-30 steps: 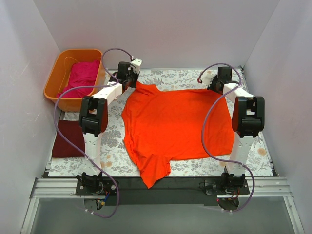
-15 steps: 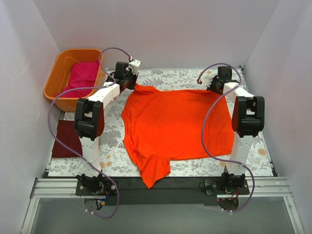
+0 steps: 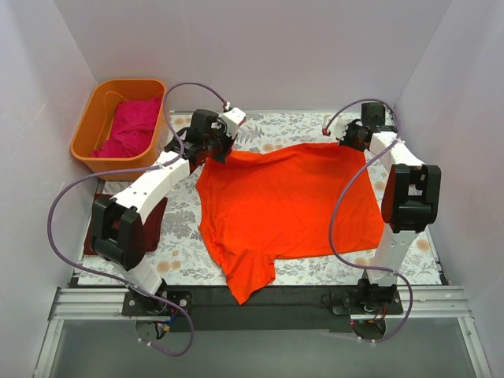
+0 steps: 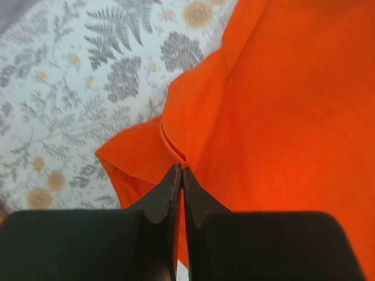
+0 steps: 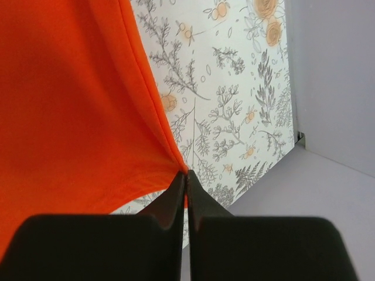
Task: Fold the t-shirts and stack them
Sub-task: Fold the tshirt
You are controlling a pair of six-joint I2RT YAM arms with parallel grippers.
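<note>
The bright orange-red t-shirt (image 3: 287,201) lies spread across the middle of the floral table. My left gripper (image 3: 221,150) is shut on its far left sleeve and holds it off the table; the pinched cloth shows in the left wrist view (image 4: 176,140). My right gripper (image 3: 352,142) is shut on the shirt's far right corner (image 5: 88,105) and lifts that edge. The magenta-pink t-shirt (image 3: 131,126) lies crumpled in the orange tub (image 3: 93,126). The dark maroon t-shirt (image 3: 93,236) lies folded at the left edge, partly hidden by my left arm.
The tub stands at the back left corner. Grey walls close the table on the left, back and right. A black rail (image 3: 260,299) runs along the near edge, and the shirt's near sleeve hangs over it.
My left gripper has lifted the sleeve higher off the table. My right gripper has lifted its corner slightly.
</note>
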